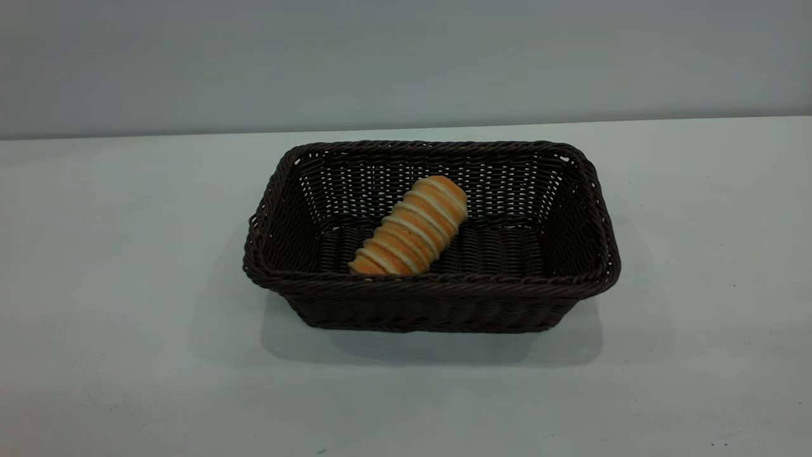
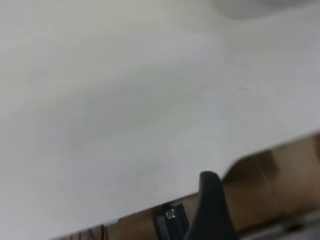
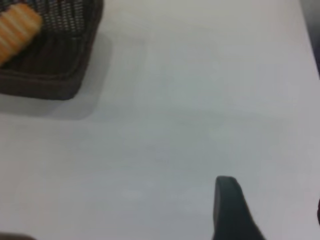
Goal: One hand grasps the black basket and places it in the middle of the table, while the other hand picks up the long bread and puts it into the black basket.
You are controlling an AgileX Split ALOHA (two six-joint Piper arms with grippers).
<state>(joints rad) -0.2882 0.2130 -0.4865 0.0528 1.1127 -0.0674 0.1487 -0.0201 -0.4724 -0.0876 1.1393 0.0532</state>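
Looking done: long bread (image 1: 411,230) lies diagonally inside black basket (image 1: 431,238), mid-table (image 1: 127,285). Both my end effectors are off to the sides, holding nothing; finger spread, left open, right partly open. Next: park.

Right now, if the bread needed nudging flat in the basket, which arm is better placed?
Probably right. Its wrist view shows the black basket with the long bread inside; the left wrist view shows mostly bare table. Neither arm appears in the exterior view.
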